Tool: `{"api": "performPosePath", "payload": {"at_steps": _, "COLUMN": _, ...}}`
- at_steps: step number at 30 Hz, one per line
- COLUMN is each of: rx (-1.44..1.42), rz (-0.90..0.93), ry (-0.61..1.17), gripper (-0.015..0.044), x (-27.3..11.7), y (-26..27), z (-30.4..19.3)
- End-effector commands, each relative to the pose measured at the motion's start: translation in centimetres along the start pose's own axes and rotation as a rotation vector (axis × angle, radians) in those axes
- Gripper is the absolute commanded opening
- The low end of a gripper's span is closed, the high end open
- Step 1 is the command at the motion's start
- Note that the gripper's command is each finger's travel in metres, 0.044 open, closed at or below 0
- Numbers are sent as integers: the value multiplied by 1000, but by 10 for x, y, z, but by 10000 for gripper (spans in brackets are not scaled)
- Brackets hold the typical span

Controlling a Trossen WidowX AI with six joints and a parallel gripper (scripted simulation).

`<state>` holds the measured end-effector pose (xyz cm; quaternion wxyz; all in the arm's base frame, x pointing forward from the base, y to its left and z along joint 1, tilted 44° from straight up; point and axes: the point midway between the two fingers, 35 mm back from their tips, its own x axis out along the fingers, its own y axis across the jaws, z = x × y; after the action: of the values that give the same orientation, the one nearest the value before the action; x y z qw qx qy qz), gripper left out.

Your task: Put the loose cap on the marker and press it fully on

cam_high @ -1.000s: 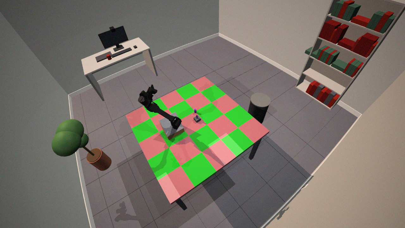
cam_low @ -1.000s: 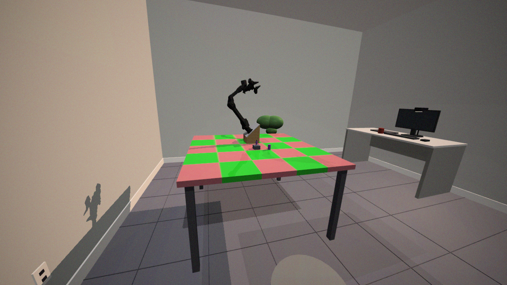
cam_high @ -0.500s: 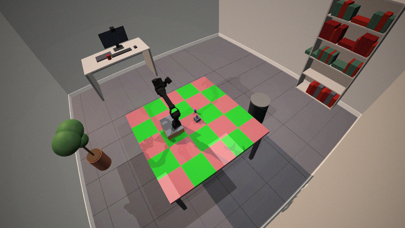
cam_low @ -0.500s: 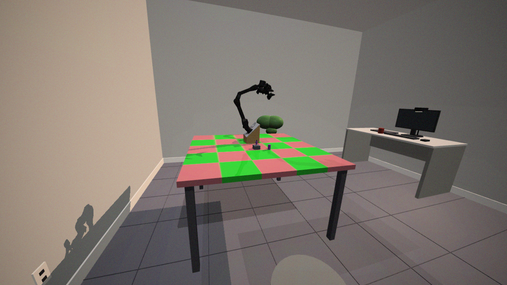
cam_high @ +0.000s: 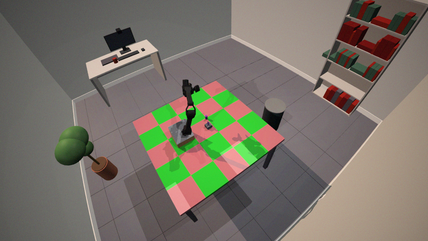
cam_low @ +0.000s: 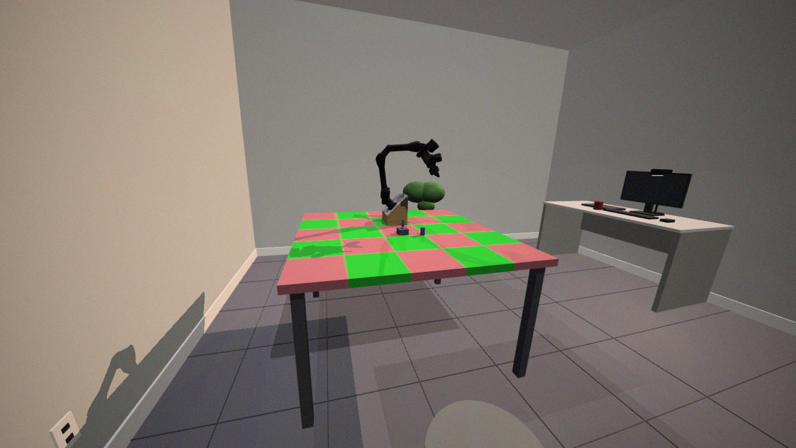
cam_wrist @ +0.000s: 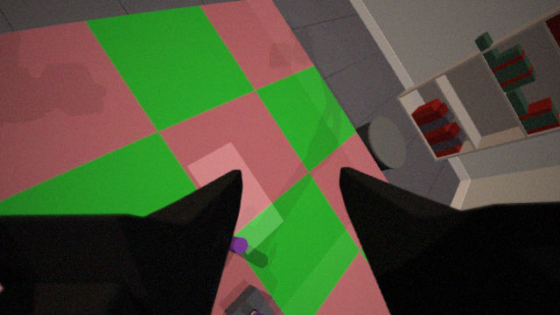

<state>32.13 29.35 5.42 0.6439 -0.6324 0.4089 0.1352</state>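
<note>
purple cap [cam_high: 206,116] loose just above holder block [cam_high: 208,126] at frame center; arched high over table [cam_high: 209,179], gripper [cam_low: 435,167] half apart, empty.

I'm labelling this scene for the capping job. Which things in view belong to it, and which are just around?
Belongs to the job:
purple cap, standing loose on the table
marker upright in the holder block
gripper, open, high above the table

Just around:
desk with monitor
bookshelf
potted plant
round grey stool
</note>
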Motion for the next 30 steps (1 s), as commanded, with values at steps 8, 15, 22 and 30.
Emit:
{"api": "performPosePath", "payload": {"at_steps": 8, "rx": 175, "rz": 275, "ry": 478, "gripper": 243, "x": 142, "y": 7, "z": -122}}
{"api": "performPosePath", "payload": {"at_steps": 15, "rx": 277, "rz": 431, "ry": 707, "gripper": 243, "x": 183, "y": 28, "z": -195}}
{"api": "performPosePath", "payload": {"at_steps": 22, "rx": 277, "rz": 430, "ry": 707, "gripper": 243, "x": 198, "y": 39, "z": -210}}
{"api": "performPosePath", "payload": {"at_steps": 30, "rx": 277, "rz": 430, "ry": 708, "gripper": 243, "x": 208, "y": 47, "z": -220}}
